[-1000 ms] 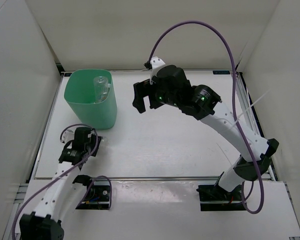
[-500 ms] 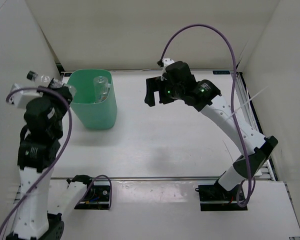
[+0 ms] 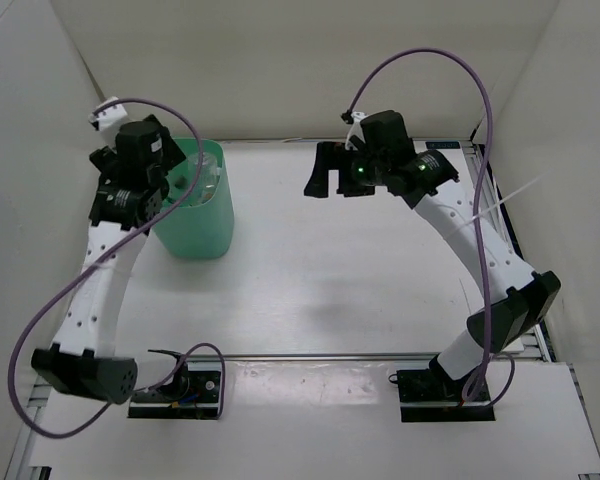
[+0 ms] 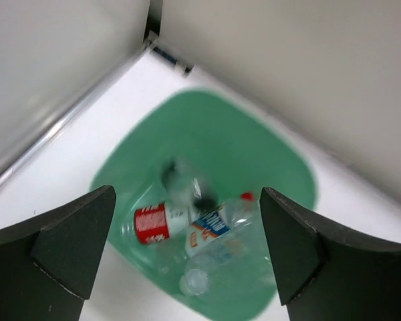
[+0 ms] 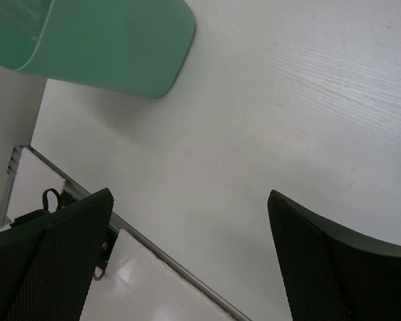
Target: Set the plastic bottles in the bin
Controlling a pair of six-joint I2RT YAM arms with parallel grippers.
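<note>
The mint-green bin (image 3: 198, 226) stands at the back left of the table. My left gripper (image 3: 148, 198) hangs open over its left rim, with nothing between the fingers. In the left wrist view, the left gripper (image 4: 187, 221) looks at a slant into the bin (image 4: 281, 167). Inside lie a red-labelled bottle (image 4: 154, 225), a blue-white labelled bottle (image 4: 212, 227) and an unlabelled clear one (image 4: 199, 281). A blurred dark-capped bottle (image 4: 184, 187) is above them. My right gripper (image 3: 325, 172) is open and empty, high over the back middle of the table (image 5: 281, 100).
White walls close the table in on the left, back and right. A metal rail (image 5: 154, 251) runs along the table's near edge. The bin's outer wall (image 5: 107, 47) shows at the top left of the right wrist view.
My left arm rose from the near left of the table, carried a bottle over the bin, and its gripper opened; the bottle is now inside. The right arm drew back to the right.
</note>
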